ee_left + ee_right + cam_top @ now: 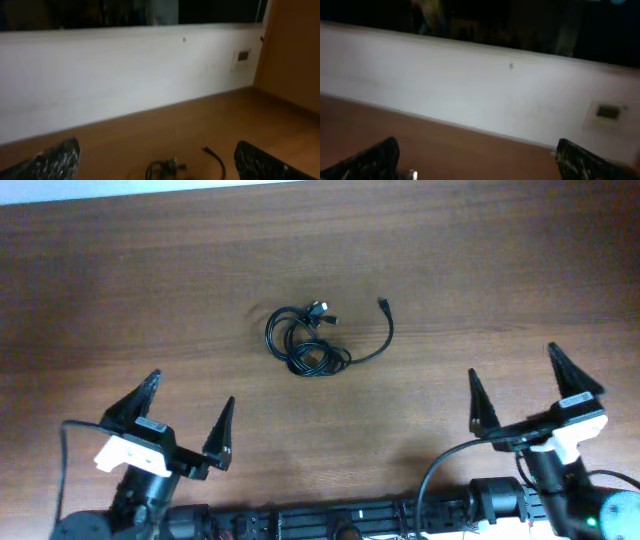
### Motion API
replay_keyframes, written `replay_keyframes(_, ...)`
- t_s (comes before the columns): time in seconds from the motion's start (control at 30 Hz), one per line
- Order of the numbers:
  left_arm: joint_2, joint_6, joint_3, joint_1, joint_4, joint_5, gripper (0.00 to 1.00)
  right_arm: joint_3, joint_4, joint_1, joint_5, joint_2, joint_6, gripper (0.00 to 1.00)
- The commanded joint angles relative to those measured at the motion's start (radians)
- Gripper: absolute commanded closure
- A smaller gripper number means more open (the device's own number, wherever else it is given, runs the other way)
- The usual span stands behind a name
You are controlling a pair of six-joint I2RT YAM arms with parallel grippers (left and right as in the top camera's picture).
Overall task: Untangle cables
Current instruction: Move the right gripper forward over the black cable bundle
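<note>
The cables (308, 340) lie in a small black looped bundle at the middle of the wooden table, with one strand curving right to a plug (383, 304). In the left wrist view the bundle (165, 168) shows at the bottom edge between the fingers. My left gripper (190, 410) is open and empty near the front left, well short of the bundle. My right gripper (518, 385) is open and empty at the front right. In the right wrist view only a small shiny plug tip (412, 174) shows at the bottom left.
The wooden table (120, 290) runs back to a white wall (100, 80) with a small wall plate (243, 56). A black rail runs along the front edge by the arm bases.
</note>
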Motion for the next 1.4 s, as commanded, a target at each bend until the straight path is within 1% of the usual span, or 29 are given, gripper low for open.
replay_keyframes(0.0, 0.121, -0.004, 0.182, -0.004, -0.122, 0.034, 0.01, 0.169, -0.143, -0.006, 0.056, 0.085, -0.026, 0.01)
replay_keyframes(0.07, 0.182, -0.003, 0.263, -0.004, -0.190, 0.032, 0.01, 0.251, -0.248, -0.006, 0.058, 0.124, -0.007, 0.01)
replay_keyframes(0.13, 0.243, -0.003, 0.341, -0.004, -0.237, 0.013, 0.01, 0.330, -0.346, -0.006, 0.133, 0.168, 0.072, 0.01)
replay_keyframes(0.17, 0.263, -0.003, 0.367, -0.004, -0.248, -0.012, 0.01, 0.358, -0.381, -0.006, 0.158, 0.185, 0.105, 0.01)
replay_keyframes(0.2, 0.303, -0.004, 0.421, -0.004, -0.274, -0.074, 0.01, 0.413, -0.445, 0.000, 0.188, 0.218, 0.146, 0.01)
replay_keyframes(0.27, 0.382, -0.007, 0.527, -0.004, -0.348, -0.175, 0.01, 0.494, -0.518, 0.015, 0.183, 0.263, 0.214, 0.01)
replay_keyframes(0.37, 0.460, -0.007, 0.631, -0.004, -0.414, -0.155, 0.01, 0.589, -0.602, 0.015, 0.086, 0.295, 0.247, 0.01)
replay_keyframes(0.43, 0.469, -0.007, 0.652, -0.004, -0.444, -0.143, 0.01, 0.610, -0.604, 0.015, 0.046, 0.295, 0.248, 0.01)
replay_keyframes(0.53, 0.468, -0.007, 0.652, -0.004, -0.498, -0.143, 0.01, 0.613, -0.629, 0.015, -0.106, 0.295, 0.247, 0.01)
replay_keyframes(0.57, 0.468, -0.007, 0.652, -0.004, -0.505, -0.143, 0.01, 0.613, -0.638, 0.015, -0.127, 0.295, 0.247, 0.01)
replay_keyframes(0.67, 0.468, -0.007, 0.652, -0.004, -0.572, -0.143, 0.01, 0.613, -0.655, 0.015, -0.137, 0.295, 0.248, 0.01)
replay_keyframes(0.73, 0.468, -0.007, 0.652, -0.004, -0.602, -0.107, 0.01, 0.613, -0.642, 0.015, -0.136, 0.295, 0.250, 0.01)
replay_keyframes(0.8, 0.468, -0.007, 0.652, -0.004, -0.658, -0.037, 0.01, 0.613, -0.614, 0.015, -0.135, 0.295, 0.341, 0.01)
replay_keyframes(0.83, 0.468, -0.007, 0.652, -0.004, -0.695, -0.003, 0.01, 0.612, -0.607, 0.015, -0.135, 0.298, 0.384, 0.02)
replay_keyframes(0.9, 0.468, -0.007, 0.651, -0.004, -0.738, 0.036, 0.01, 0.610, -0.602, 0.015, -0.118, 0.308, 0.390, 0.11)
replay_keyframes(0.97, 0.468, -0.007, 0.651, -0.004, -0.766, 0.040, 0.01, 0.610, -0.602, 0.014, -0.069, 0.329, 0.390, 0.18)
replay_keyframes(1.07, 0.468, -0.007, 0.651, -0.004, -0.774, 0.041, 0.01, 0.610, -0.606, 0.014, -0.048, 0.399, 0.390, 0.19)
replay_keyframes(1.13, 0.468, -0.007, 0.651, -0.004, -0.774, 0.041, 0.01, 0.610, -0.618, 0.014, -0.053, 0.495, 0.401, 0.19)
replay_keyframes(1.27, 0.468, -0.007, 0.651, -0.004, -0.776, 0.042, 0.01, 0.610, -0.628, 0.014, -0.155, 0.684, 0.400, 0.19)
replay_keyframes(1.37, 0.468, -0.007, 0.651, -0.004, -0.774, 0.041, 0.01, 0.610, -0.629, 0.018, -0.194, 0.802, 0.396, 0.18)
